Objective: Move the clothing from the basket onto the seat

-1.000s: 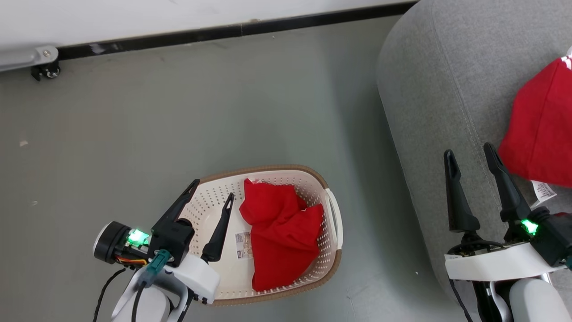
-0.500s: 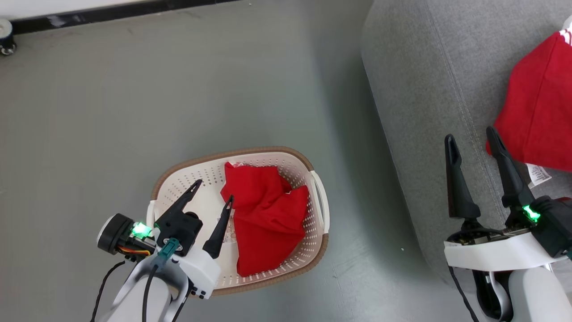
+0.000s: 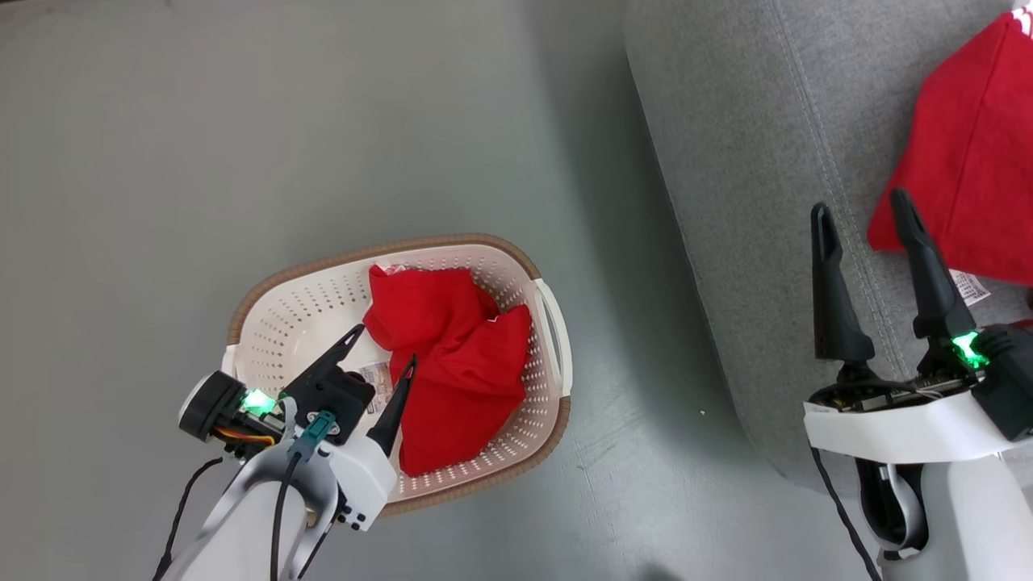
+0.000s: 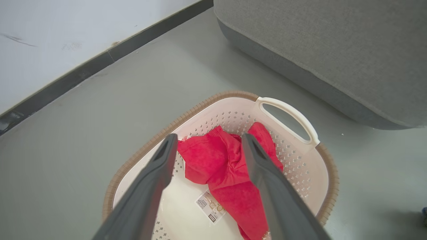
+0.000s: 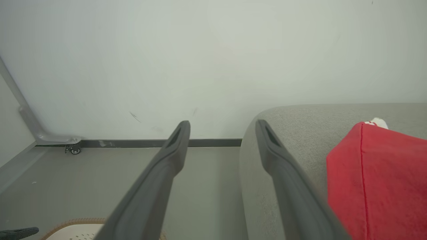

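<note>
Red clothing [image 3: 452,347] lies crumpled in the cream perforated basket [image 3: 307,307] below the wide-spread, empty left gripper [image 3: 386,343], while another red garment [image 3: 968,161] rests on the grey sofa [image 3: 750,161] beside the spread, empty right gripper [image 3: 859,202].

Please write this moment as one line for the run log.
left gripper: open, empty, over basket, aimed at red garment inside | right gripper: open, empty, over sofa | second red garment: on sofa
</note>
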Motion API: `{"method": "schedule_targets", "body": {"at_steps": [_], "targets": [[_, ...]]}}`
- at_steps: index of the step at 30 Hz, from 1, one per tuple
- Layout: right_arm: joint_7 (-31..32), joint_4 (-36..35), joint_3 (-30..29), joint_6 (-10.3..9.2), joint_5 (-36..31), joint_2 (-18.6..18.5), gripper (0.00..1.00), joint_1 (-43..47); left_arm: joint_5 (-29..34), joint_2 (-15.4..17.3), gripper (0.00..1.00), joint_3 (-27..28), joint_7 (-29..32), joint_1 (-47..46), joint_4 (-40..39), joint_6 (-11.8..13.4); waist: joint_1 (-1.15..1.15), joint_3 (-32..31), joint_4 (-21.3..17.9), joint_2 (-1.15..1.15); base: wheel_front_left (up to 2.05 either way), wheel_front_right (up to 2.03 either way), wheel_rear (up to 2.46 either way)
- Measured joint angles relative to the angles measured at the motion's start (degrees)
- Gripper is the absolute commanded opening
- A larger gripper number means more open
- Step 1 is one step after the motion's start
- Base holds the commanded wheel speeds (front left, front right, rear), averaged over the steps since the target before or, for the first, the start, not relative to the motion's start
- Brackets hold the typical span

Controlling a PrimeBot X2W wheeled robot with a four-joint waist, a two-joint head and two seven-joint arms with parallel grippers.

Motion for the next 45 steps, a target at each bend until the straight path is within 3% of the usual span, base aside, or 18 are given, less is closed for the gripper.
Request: {"method": "schedule_targets", "body": {"at_steps": [29,45], "targets": [[-1.31,1.63,0.84,0.0,2.94,0.01,1.0,-6.41,3.34,-1.16,1.0,-4.0,1.01,-7.1,11.61,-3.1,0.0,8.2,-4.1,0.0,0.0,0.0,0.0],[-1.81,2.35,0.7,0.0,4.12,0.01,1.0,-7.69,6.04,-1.31,1.0,-5.6,2.46,-12.49,17.66,-2.72,0.0,11.4,-5.84,0.0,0.0,0.0,0.0]]}}
